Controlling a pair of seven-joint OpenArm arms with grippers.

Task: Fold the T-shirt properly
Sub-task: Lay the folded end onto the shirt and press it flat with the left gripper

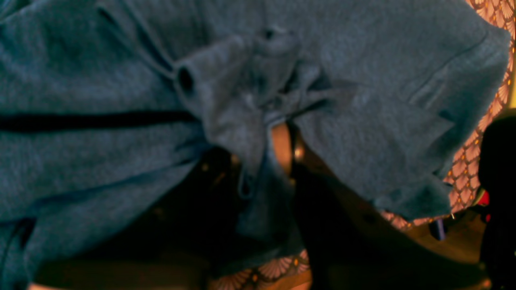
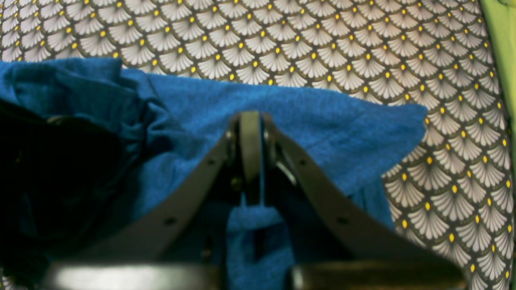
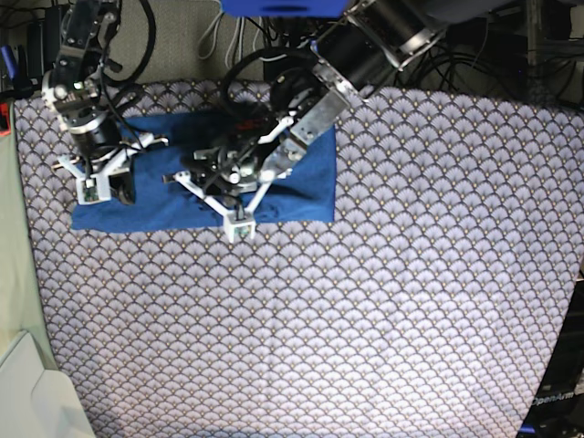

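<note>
T-shirt [image 3: 301, 196] near cloth's [image 3: 365, 301] far edge, right pincer [image 2: 250, 121] shut and empty above it

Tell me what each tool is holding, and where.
Right tool: shut and empty, above the blue knit T-shirt. Left tool: fabric bunched at it, grip unclear.

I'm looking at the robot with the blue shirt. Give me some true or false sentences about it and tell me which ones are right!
1. The T-shirt is blue. True.
2. The T-shirt lies on a plain white table. False: it lies on a tablecloth with a fan-scale pattern.
3. The right gripper is pinched shut on the T-shirt. False: blue fabric lies below its closed, empty fingers.
4. The T-shirt sits in the middle of the tablecloth. False: in the base view it is near the far left corner.
5. Both arms are over the T-shirt. True.
6. A second garment lies beside it. False: only the one T-shirt shows.
</note>
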